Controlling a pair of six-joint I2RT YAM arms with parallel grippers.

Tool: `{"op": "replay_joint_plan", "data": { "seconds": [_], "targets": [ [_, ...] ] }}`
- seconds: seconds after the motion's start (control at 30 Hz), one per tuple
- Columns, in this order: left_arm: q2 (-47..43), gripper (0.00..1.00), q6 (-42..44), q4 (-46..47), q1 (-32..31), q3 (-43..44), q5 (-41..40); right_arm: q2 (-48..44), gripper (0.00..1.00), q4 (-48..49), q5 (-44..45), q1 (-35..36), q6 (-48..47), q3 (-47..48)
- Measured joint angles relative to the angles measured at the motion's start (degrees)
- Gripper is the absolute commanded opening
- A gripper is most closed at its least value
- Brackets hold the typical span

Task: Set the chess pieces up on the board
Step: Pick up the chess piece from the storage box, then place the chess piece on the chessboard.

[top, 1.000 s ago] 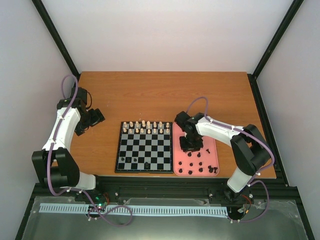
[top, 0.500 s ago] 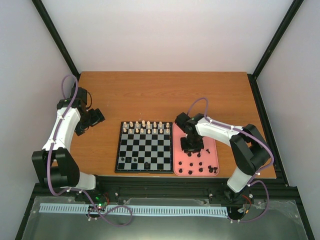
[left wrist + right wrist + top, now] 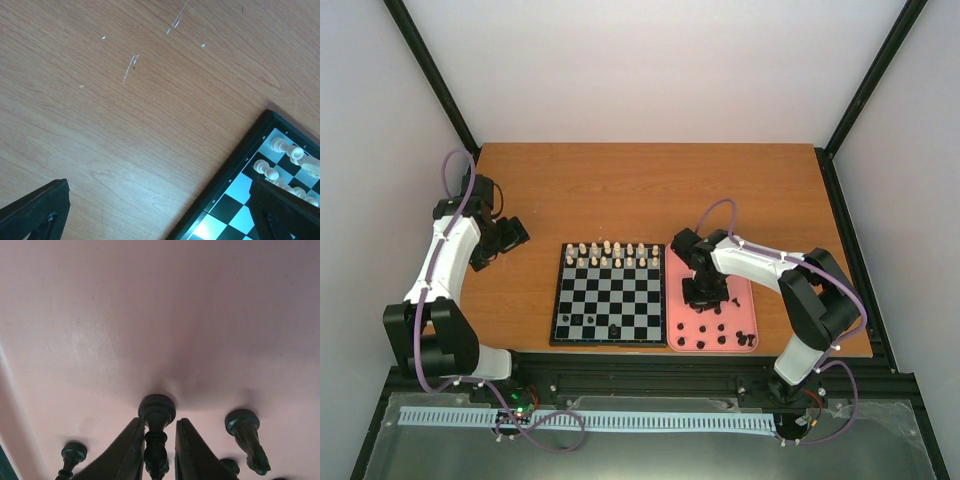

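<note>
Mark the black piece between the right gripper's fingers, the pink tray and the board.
black piece [image 3: 156, 435]: right wrist view, on its stem.
pink tray [image 3: 678, 322]: top view, bare floor by its left rim.
board [image 3: 608, 298]: top view, a bare middle square.

Fingers [image 3: 127, 452] closely flank black piece [image 3: 156, 412] on pink tray [image 3: 150, 315]; knight [image 3: 247, 437] right; smaller piece [image 3: 73, 455] left.

Wooden table [image 3: 650, 190] (orange-brown) between plain white walls [image 3: 650, 70].

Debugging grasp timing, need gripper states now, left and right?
Left gripper: open, empty.
Right gripper: closed on a black chess piece in the pink tray.
</note>
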Motion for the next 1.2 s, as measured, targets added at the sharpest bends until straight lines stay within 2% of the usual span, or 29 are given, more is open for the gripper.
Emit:
{"op": "replay_joint_plan", "data": {
  "seconds": [0.27,0.4,0.5,0.67,0.83,0.97,1.2],
  "targets": [
    [-0.70,1.00,0.00,0.00,0.00,-0.13,-0.02,0.00,0.06,0.04,-0.07,0.00,-0.22,0.00],
    [-1.44,1.00,0.02,-0.02,0.00,-0.55,-0.02,0.00,0.05,-0.85,0.61,0.26,-0.24,0.70],
    [-1.95,1.00,0.02,-0.02,0.00,-0.92,-0.04,0.00,0.05,-3.34,1.84,1.95,-0.22,4.63],
    [-3.23,1.00,0.11,-0.17,0.00,-1.09,-0.09,0.61,0.05,-6.86,3.28,8.48,0.22,18.64],
    [-4.96,1.00,0.22,-0.44,-0.02,-1.99,-0.22,5.64,0.05,-9.03,3.72,16.52,1.33,30.47],
    [-6.49,1.00,0.44,-0.68,-0.04,-3.74,-0.20,10.62,0.05,-10.38,3.48,23.45,2.73,34.80],
    [-9.05,1.00,0.85,-1.22,-0.04,-6.23,0.11,12.04,0.05,-11.45,2.08,30.40,5.70,33.77]
  ]
}}
